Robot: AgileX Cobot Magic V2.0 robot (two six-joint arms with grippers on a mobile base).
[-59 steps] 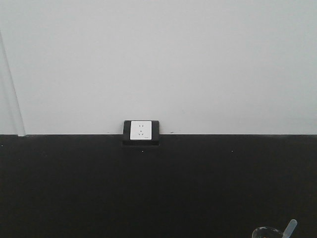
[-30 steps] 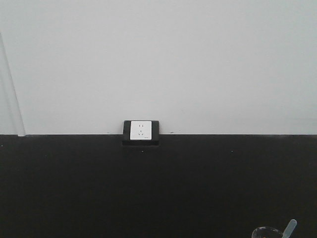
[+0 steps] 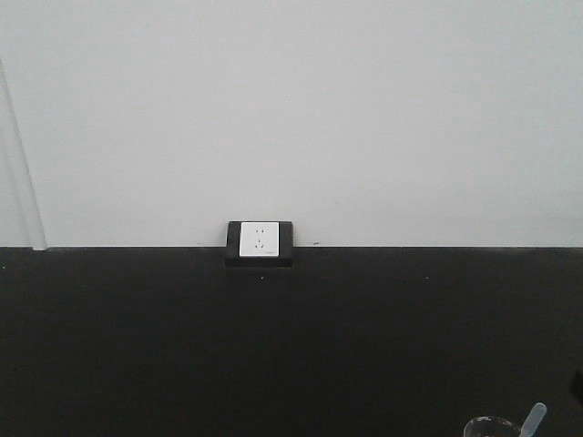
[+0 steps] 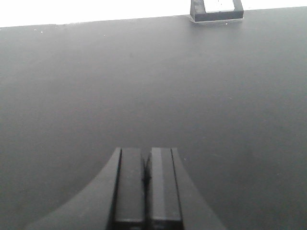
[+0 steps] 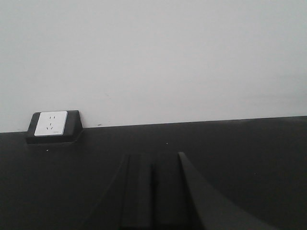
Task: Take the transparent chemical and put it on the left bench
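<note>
In the front view only the pale-bluish rounded end of the transparent dropper (image 3: 535, 417) shows at the bottom right, leaning out of a clear glass container (image 3: 490, 426). Its lower part is cut off by the frame edge. My left gripper (image 4: 146, 152) is shut and empty, low over the bare black bench (image 4: 144, 81). My right gripper (image 5: 153, 160) is shut and empty, above the black bench (image 5: 240, 143), pointing at the wall. Neither wrist view shows the dropper. A dark edge, perhaps part of an arm, shows at the front view's right border (image 3: 578, 384).
A white wall socket in a black housing (image 3: 260, 242) sits at the back of the bench against the white wall; it also shows in the left wrist view (image 4: 217, 10) and the right wrist view (image 5: 52, 125). A pale vertical strip (image 3: 20, 173) runs down the wall at left.
A small dark shape has come into the front view at the right edge. The dropper and the glass container have not moved.
</note>
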